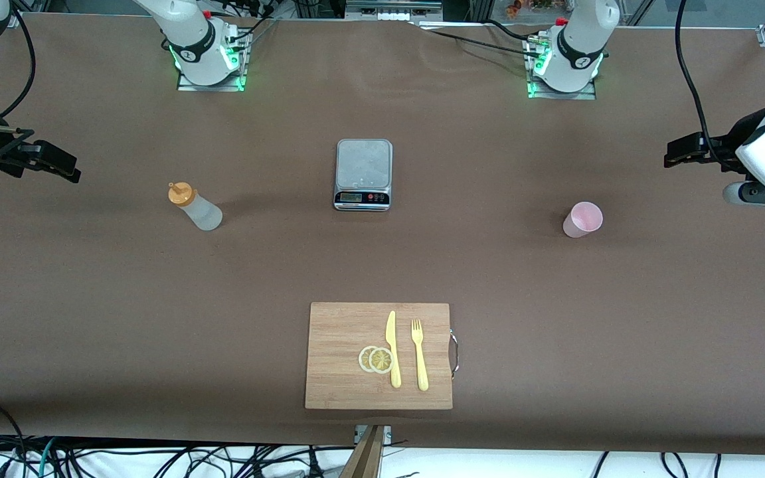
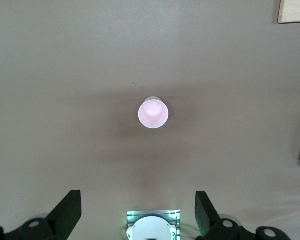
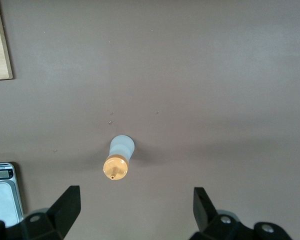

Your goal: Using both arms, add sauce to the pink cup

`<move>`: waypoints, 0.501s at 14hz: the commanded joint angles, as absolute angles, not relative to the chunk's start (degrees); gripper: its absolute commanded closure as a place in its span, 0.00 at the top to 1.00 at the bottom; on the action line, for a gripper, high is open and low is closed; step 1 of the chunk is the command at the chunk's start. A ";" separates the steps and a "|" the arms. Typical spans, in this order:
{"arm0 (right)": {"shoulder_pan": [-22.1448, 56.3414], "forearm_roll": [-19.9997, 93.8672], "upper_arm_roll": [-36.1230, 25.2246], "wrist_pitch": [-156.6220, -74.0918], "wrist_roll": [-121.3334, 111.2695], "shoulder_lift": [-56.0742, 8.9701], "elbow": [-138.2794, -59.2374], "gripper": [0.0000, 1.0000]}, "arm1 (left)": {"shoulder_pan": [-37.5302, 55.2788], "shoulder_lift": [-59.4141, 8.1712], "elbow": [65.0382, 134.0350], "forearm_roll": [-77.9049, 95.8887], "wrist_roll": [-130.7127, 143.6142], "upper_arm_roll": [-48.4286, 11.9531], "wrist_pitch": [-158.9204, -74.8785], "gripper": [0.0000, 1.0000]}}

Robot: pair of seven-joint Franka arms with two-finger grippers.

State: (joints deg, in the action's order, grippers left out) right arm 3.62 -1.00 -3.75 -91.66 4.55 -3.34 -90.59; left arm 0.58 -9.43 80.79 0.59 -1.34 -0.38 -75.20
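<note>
Nothing picked up yet; this looks like the opening step, both arms poised high at the ends of the worktop (image 1: 90, 279). The left hand (image 2: 138, 212) hangs over the worktop at the left arm's end, fingers spread wide and empty, with the pink cup (image 1: 582, 220) standing upright below it in the left wrist view. The right hand (image 3: 136, 210) hangs over the right arm's end, likewise spread and empty, above the sauce bottle (image 1: 195, 206), which stands upright with its orange cap on. Cup and bottle are well apart, with a kitchen scale (image 1: 363, 174) between them. A cutting board (image 1: 336, 332) (knife, fork and two lemon slices on it) lies nearer the front camera and plays no part. Next, I judge, each hand must come down: right to grip the bottle's soft body without squeezing hard, left to steady the light cup, then bring the two together.
</note>
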 commanded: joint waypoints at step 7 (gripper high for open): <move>3.43 -0.18 -3.78 -91.93 4.75 -2.90 -90.79 1.00 | 0.44 -9.40 98.31 -0.97 -1.75 0.35 -94.26 1.00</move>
State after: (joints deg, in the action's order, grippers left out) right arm 3.62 -0.97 -3.75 -91.67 4.55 -3.34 -90.59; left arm 0.65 -10.40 91.35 0.55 -1.34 -0.19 -87.47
